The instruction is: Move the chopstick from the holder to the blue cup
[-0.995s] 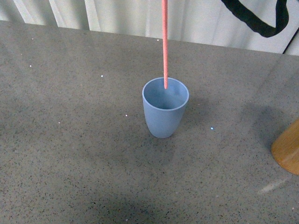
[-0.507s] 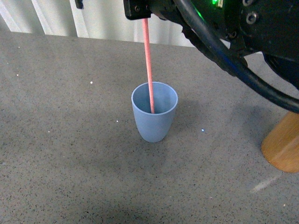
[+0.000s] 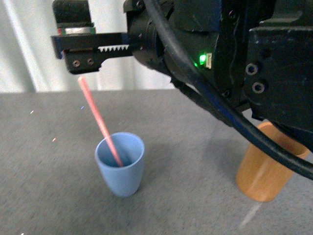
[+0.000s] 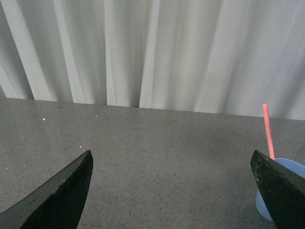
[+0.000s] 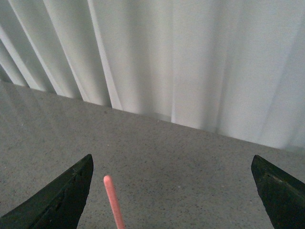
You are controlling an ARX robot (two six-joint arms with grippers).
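The blue cup (image 3: 120, 166) stands upright on the grey table. One pinkish-red chopstick (image 3: 99, 122) rests inside it, leaning to the left, with its top end free. My right gripper (image 3: 98, 49) hovers open just above that top end; in the right wrist view the chopstick tip (image 5: 112, 200) shows loose between the wide-apart fingers (image 5: 62, 195). The orange-brown holder (image 3: 266, 166) stands to the cup's right. My left gripper (image 4: 169, 200) is open over bare table. Beside its finger (image 4: 281, 191) show the cup (image 4: 261, 206) and the chopstick (image 4: 268, 131).
My right arm's black body and cable (image 3: 220, 58) fill the upper right of the front view and cover part of the holder. White curtains (image 4: 152, 47) hang behind the table's far edge. The grey speckled tabletop (image 3: 49, 196) stretches around the cup.
The chopstick was held upright in the cup; now it is released and leans left. My right arm has come down into the front view. The cup and holder appear shifted left.
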